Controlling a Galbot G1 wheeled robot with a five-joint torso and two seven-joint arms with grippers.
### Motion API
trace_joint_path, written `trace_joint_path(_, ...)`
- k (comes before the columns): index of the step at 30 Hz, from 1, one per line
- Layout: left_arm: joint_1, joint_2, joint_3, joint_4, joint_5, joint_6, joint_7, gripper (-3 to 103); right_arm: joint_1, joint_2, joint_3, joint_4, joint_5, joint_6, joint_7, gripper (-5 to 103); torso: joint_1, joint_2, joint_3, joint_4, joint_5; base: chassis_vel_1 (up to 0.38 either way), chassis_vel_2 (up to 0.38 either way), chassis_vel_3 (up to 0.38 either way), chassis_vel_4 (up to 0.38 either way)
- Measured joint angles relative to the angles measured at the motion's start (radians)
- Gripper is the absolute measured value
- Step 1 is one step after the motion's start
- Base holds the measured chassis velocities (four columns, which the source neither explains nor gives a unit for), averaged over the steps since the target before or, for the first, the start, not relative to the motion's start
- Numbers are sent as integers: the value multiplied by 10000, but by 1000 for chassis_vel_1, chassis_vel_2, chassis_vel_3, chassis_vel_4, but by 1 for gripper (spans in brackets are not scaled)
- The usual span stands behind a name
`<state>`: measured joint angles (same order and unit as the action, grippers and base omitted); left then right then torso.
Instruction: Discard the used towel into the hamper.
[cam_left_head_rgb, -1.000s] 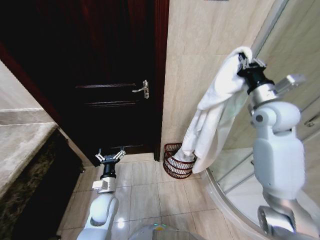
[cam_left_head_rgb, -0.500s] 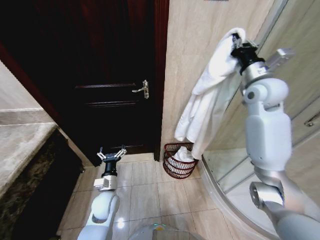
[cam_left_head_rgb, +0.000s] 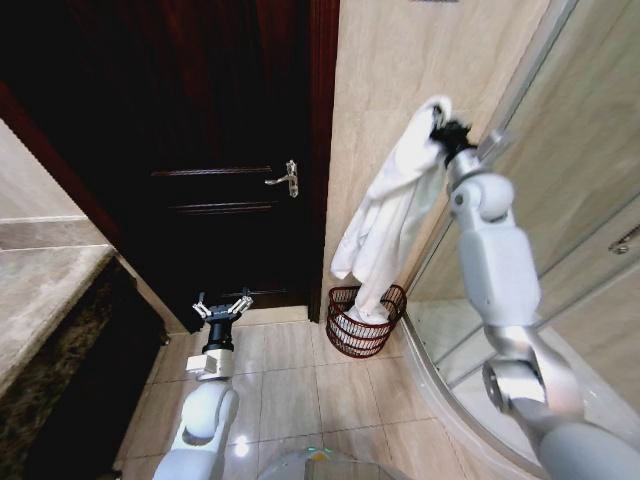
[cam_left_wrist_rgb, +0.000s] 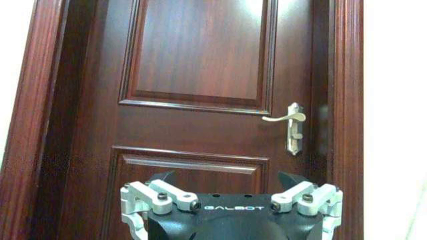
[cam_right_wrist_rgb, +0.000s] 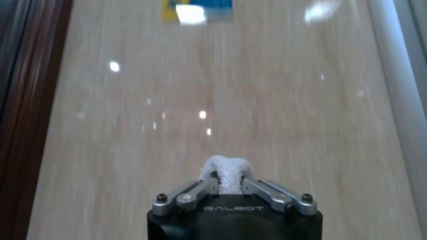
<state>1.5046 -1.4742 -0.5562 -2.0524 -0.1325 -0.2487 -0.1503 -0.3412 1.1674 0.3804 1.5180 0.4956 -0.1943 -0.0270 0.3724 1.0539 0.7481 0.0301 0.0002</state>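
Observation:
A white towel (cam_left_head_rgb: 388, 215) hangs long and loose from my right gripper (cam_left_head_rgb: 438, 122), which is raised high against the beige tiled wall and shut on the towel's top fold (cam_right_wrist_rgb: 225, 172). The towel's lower end dangles into the hamper (cam_left_head_rgb: 365, 320), a round dark reddish-brown woven basket standing on the floor at the wall's foot, directly below. My left gripper (cam_left_head_rgb: 222, 307) is held a little below door-handle height, in front of the dark door, open with nothing between its fingers (cam_left_wrist_rgb: 157, 197).
A dark wooden door (cam_left_head_rgb: 230, 150) with a metal lever handle (cam_left_head_rgb: 284, 179) fills the left. A stone counter (cam_left_head_rgb: 40, 285) juts in at the far left. A curved glass shower enclosure (cam_left_head_rgb: 560, 200) stands to the right. Tiled floor (cam_left_head_rgb: 290, 370) lies open between.
My right arm has swung left toward the wall with the towel, bringing the hanging cloth over the hamper so its lower end drops inside. The left arm has stayed put.

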Motion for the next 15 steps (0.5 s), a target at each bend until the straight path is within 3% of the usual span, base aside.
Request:
trace_joint_path(6,33,-21,68,67,124,-24,14,100,-1331,170,87,-365,-371,409,-299,3,-1,0,0,0,-1,0,0,0,0)
trace_joint_path(15,62,-104,101,52,249,-81,12,100,-2035,672,-64,-1344,-1059,885,-470,3,-1,0,0,4,-3,0,0,0,0)
